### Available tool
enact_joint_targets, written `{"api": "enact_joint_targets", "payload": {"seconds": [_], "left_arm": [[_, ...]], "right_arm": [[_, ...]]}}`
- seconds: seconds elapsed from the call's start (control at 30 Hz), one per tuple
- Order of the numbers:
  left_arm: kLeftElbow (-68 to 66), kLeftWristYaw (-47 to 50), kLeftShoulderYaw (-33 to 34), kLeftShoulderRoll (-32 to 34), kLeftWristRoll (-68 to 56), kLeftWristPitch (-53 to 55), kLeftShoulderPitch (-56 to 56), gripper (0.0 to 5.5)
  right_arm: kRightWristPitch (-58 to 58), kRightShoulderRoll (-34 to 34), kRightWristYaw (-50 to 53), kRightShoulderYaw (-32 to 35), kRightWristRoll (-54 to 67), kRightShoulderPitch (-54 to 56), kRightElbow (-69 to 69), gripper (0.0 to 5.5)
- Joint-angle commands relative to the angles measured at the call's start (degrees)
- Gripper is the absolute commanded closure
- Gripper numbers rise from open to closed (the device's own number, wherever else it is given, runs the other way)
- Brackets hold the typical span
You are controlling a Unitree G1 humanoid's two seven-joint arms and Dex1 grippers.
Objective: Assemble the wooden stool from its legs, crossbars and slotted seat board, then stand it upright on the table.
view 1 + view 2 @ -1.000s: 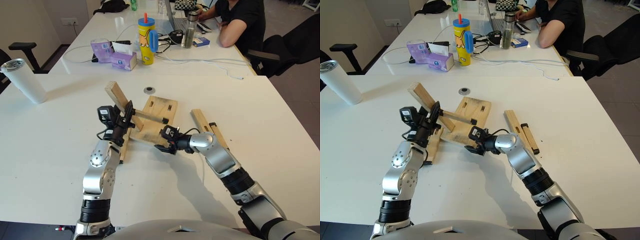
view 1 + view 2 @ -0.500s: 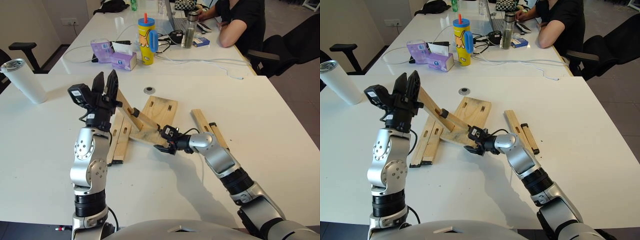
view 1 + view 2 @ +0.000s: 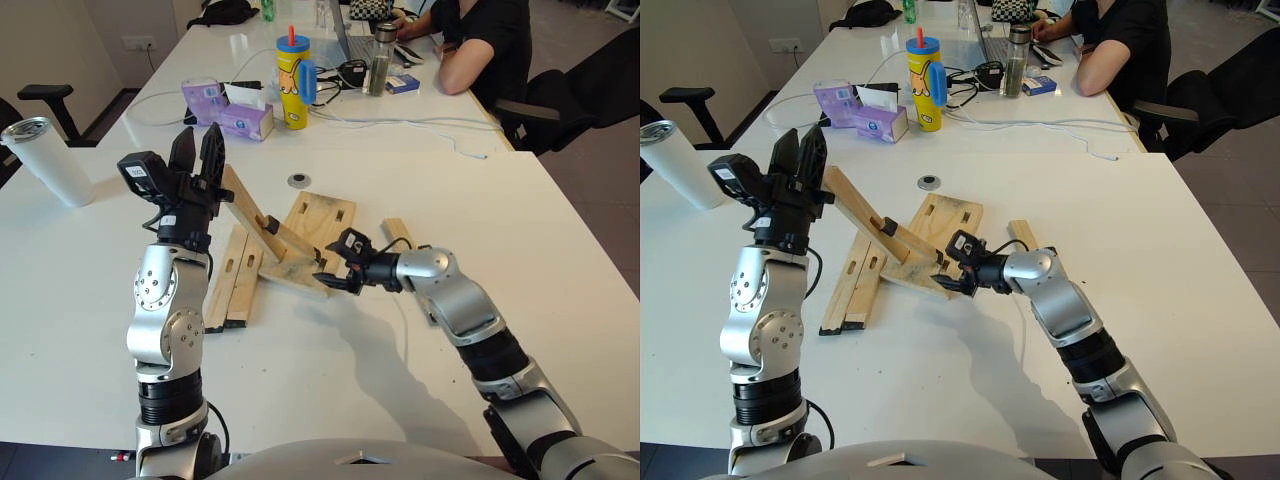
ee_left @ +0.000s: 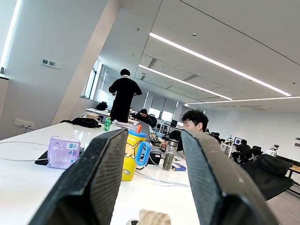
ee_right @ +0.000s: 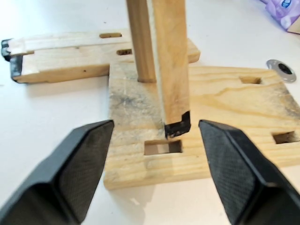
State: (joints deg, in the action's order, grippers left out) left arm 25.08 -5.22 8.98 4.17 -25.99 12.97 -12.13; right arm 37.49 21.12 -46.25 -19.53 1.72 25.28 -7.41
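**Crossbar's lower end rests beside the slot, with the right gripper nearest it**

The short pale wooden crossbar with black-capped ends leans on a slant. Its long axis runs from beside the long leg in the head view down toward the centre. The capped lower end rests on the flat pale wooden seat board with rectangular slots, which lies on the white table in the middle of the frame. In the right wrist view the cap touches the board's face just beside the nearest open slot, not in it. A longer wooden leg stands close behind the crossbar.

The right gripper sits low at the board's near edge, right at the crossbar's lower end. Its fingers are spread wide, one on each side of the cap, and grasp nothing. The left gripper is in the upper left at the leg's high end, fingers wide apart and empty. Whether it touches the leg's top I cannot tell.

The coming move likely turns on the small offset between cap and slot — the slot lies on the right gripper's side of the cap. That arm looks best placed to guide the capped end in, while the left arm could steady the leg's top. Two more slotted wooden legs lie flat side by side, left of the board.
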Motion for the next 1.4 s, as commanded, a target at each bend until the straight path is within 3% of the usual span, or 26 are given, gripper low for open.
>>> {"api": "enact_joint_targets", "payload": {"seconds": [0.03, 0.43, 0.7, 1.1, 1.4], "left_arm": [[-0.32, 0.07, 0.02, 0.33, -0.05, 0.42, -1.14, 3.39], [-1.35, -0.31, -0.46, 0.04, 0.03, -0.10, -2.20, 3.39], [-1.53, -0.26, -0.85, -0.29, 0.17, -0.47, -2.21, 3.39], [-1.77, -0.30, -1.07, -0.44, 0.28, -0.63, -2.36, 3.34], [-0.74, -0.84, -0.73, -0.13, -1.24, 0.14, -2.56, 3.34]], "right_arm": [[-1.86, -0.45, 1.89, -0.71, -1.34, 2.73, 3.31, 2.13], [-10.16, -5.93, 3.06, -5.56, -6.32, 11.59, 21.33, 2.13], [-9.49, -7.61, -0.39, -5.74, -5.02, 12.79, 24.31, 2.13], [-8.08, -8.54, -1.16, -3.78, -4.03, 13.37, 25.05, 4.17], [-8.12, -5.94, 0.58, -0.21, -4.43, 13.52, 20.76, 4.18]]}}
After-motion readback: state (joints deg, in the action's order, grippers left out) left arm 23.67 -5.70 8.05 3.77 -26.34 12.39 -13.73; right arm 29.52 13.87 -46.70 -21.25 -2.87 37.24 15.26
